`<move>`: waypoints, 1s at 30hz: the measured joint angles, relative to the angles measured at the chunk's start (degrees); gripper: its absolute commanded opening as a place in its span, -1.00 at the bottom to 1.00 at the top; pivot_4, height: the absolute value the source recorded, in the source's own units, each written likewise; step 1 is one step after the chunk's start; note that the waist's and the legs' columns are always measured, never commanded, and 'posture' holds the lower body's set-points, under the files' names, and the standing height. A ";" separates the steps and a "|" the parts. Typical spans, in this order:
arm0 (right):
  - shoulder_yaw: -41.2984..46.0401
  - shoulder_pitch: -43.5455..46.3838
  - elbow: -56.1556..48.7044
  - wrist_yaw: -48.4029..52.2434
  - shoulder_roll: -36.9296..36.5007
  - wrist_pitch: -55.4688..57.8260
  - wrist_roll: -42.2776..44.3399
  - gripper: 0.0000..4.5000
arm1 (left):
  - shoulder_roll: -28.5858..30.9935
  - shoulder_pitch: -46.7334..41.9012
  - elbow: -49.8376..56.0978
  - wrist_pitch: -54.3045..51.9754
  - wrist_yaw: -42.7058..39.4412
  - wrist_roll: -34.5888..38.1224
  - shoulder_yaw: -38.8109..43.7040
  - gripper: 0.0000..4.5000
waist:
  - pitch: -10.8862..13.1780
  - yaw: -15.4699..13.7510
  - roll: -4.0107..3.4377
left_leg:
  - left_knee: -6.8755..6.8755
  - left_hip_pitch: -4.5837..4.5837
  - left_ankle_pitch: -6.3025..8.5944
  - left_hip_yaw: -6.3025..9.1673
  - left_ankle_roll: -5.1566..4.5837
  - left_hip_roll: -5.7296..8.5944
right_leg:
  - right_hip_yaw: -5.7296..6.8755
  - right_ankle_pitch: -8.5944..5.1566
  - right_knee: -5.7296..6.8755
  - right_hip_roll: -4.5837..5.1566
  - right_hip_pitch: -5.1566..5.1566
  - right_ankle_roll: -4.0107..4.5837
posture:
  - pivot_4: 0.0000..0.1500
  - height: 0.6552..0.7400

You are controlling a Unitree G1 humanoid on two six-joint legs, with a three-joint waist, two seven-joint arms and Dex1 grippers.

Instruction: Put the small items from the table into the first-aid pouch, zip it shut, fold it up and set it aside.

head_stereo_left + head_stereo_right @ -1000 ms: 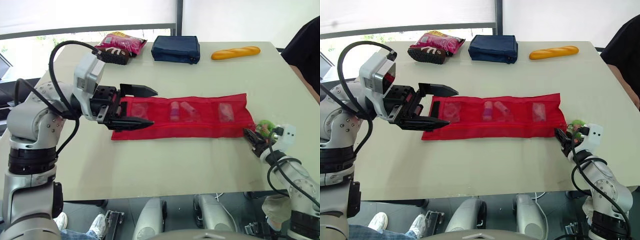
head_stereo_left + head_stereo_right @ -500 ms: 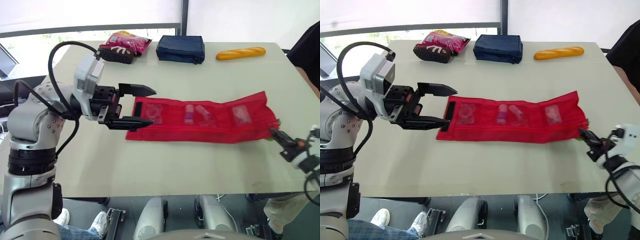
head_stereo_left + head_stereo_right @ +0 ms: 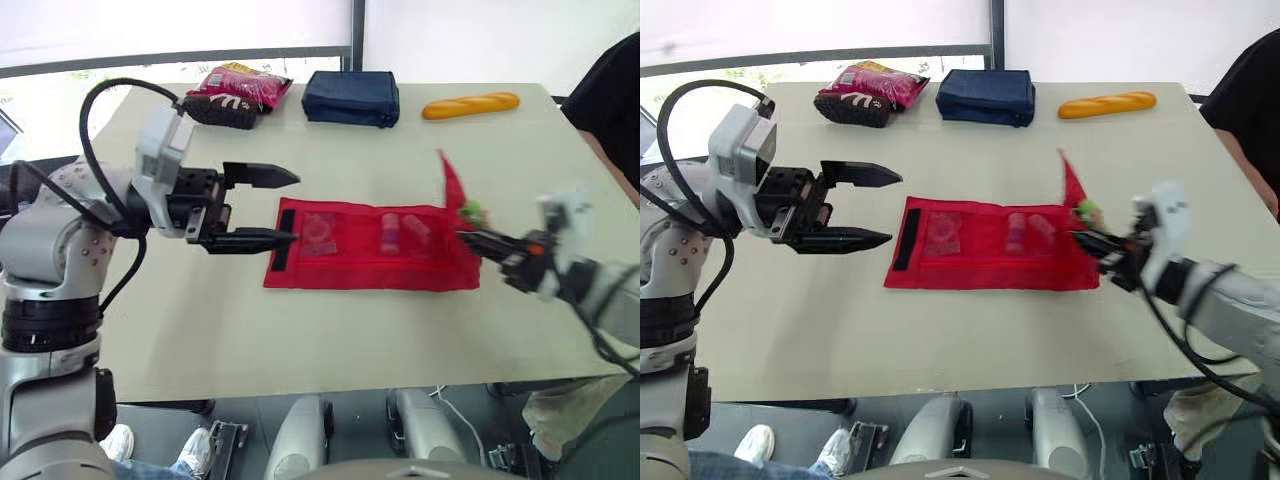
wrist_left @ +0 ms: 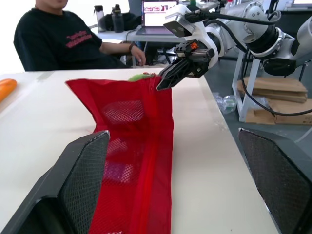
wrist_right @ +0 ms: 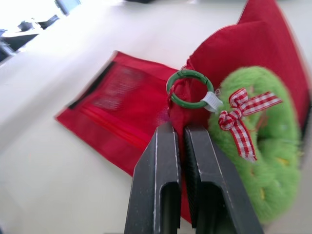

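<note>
silver arms [image 3: 55,235], black cables [image 3: 128,80], black jaws

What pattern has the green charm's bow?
The bow is checked red and white; right wrist view.

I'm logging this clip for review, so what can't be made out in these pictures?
Items in the pouch: left eye view, too small behind mesh to name.
End pocket's contents: left eye view, faces away on the flap the right gripper holds up.
Person: left eye view, cut off by the edge.

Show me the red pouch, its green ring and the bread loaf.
red pouch [image 3: 350,270]: left eye view, on the plain strip nearest the robot.
green ring [image 5: 190,72]: right wrist view, on the band itself.
bread loaf [image 3: 470,105]: left eye view, on its middle.
</note>
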State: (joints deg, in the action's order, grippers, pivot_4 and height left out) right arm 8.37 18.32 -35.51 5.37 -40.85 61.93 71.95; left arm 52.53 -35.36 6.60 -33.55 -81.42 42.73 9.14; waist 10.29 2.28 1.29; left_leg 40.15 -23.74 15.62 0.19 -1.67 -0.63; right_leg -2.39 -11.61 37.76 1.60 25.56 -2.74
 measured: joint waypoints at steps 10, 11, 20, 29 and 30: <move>-32.69 9.42 9.18 0.28 10.69 -2.82 -30.77 -0.58 | 0.26 3.07 -0.25 1.22 1.69 -0.81 1.64 1.00 | -0.01 -0.18 0.04 | 0.01 -0.09 0.00 0.06 0.00 0.00 | 0.02 0.03 -0.04 0.20 0.08 -0.04 | 1.00 0.30; -32.68 9.44 9.26 0.29 10.69 -2.93 -31.04 -0.54 | 0.26 3.10 -0.25 1.22 1.70 -0.81 1.64 1.00 | -0.01 -0.20 0.04 | 0.01 -0.09 0.00 0.05 0.00 0.01 | 0.02 0.03 -0.04 0.21 0.08 -0.03 | 1.00 0.30; -21.33 2.00 -0.31 14.52 5.71 -11.40 -29.90 0.97 | -0.51 9.85 2.48 -0.09 5.89 0.40 3.73 1.00 | -0.01 -0.30 0.06 | 0.02 -0.08 0.00 0.18 0.00 -0.02 | 0.08 0.13 -0.02 0.20 0.07 -0.22 | 1.00 0.30; 1.41 -12.30 -8.41 29.55 -6.22 -18.24 -24.94 0.97 | -3.27 20.88 5.43 -5.49 18.76 -0.65 4.37 1.00 | 0.00 -0.56 0.05 | 0.02 0.01 0.00 0.16 0.00 -0.06 | 0.09 0.10 -0.02 0.20 -0.01 -0.18 | 1.00 0.30; 4.20 -14.04 -8.46 31.18 -7.29 -18.85 -24.40 0.97 | -3.70 22.04 5.48 -6.05 20.94 -1.13 4.38 1.00 | 0.00 -0.63 0.05 | 0.02 0.03 0.00 0.17 0.00 -0.06 | 0.09 0.10 0.00 0.21 -0.03 -0.20 | 1.00 0.30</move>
State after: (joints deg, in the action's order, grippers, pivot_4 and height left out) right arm 12.57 4.28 -43.97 36.55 -48.14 43.09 47.55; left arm 48.84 -13.32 12.08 -39.59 -60.48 41.60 13.52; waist 10.29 1.66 1.34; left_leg 40.17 -23.71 15.62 0.36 -1.67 -0.69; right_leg -2.30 -11.51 37.76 1.81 25.54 -2.94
